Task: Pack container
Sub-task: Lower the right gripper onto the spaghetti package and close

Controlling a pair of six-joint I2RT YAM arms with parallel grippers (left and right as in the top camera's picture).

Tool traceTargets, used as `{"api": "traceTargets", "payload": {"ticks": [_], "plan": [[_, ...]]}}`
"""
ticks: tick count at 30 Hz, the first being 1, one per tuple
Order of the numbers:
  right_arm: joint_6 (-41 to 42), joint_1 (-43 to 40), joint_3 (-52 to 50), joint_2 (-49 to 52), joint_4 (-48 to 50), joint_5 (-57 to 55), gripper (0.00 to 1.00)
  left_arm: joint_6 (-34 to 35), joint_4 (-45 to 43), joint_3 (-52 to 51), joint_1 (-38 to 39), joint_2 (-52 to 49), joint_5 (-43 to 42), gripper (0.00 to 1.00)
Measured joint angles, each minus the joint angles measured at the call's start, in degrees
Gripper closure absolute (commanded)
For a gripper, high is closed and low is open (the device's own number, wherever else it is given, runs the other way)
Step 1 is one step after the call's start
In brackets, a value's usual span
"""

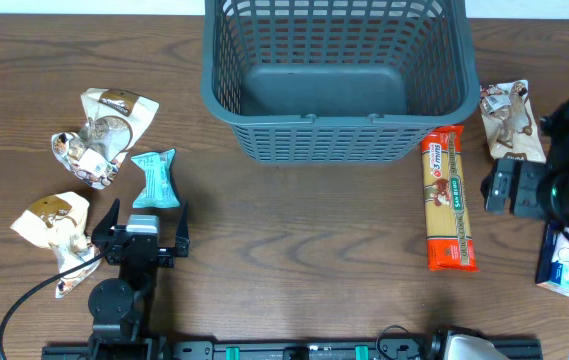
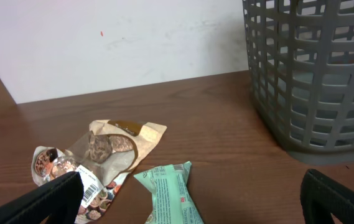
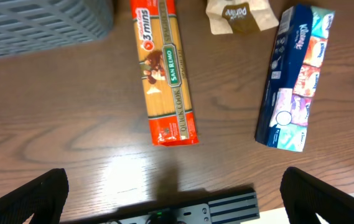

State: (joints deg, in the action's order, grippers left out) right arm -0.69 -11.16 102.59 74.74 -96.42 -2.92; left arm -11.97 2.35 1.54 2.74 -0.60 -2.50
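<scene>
The slotted grey container (image 1: pixel 334 135) sits at the table's far side, beyond and between the left gripper (image 1: pixel 147 222) and right gripper (image 1: pixel 494 187), both spread wide, empty

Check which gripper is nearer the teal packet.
Left. The left gripper sits open just short of the teal packet; the right gripper is across the table, beside the pasta pack.

Legible print, two items only:
pasta packet (image 3: pixel 164 71): "3 mins", "SAN REMO", "QUICK COOK"; blue box (image 3: pixel 295 78) right of it: "Kleenex".
</scene>
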Motion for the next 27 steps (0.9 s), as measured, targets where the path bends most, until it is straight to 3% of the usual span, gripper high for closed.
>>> {"api": "traceTargets", "payload": {"ticks": [11, 19, 27], "plan": [[-4.6, -6.5, -15.3, 1.8, 11.4, 4.3, 0.01, 0.0, -0.3, 0.0, 0.0, 0.0, 0.2, 0.01], [-9.0, -7.3, -32.0, 1.7, 26.5, 7.0, 0.01, 0.0, -0.3, 0.0, 0.0, 0.0, 0.4, 0.01], [-11.8, -7.3, -41.7, 1.9, 37.0, 9.9, 0.01, 0.0, -0.5, 0.0, 0.0, 0.0, 0.4, 0.01]]}}
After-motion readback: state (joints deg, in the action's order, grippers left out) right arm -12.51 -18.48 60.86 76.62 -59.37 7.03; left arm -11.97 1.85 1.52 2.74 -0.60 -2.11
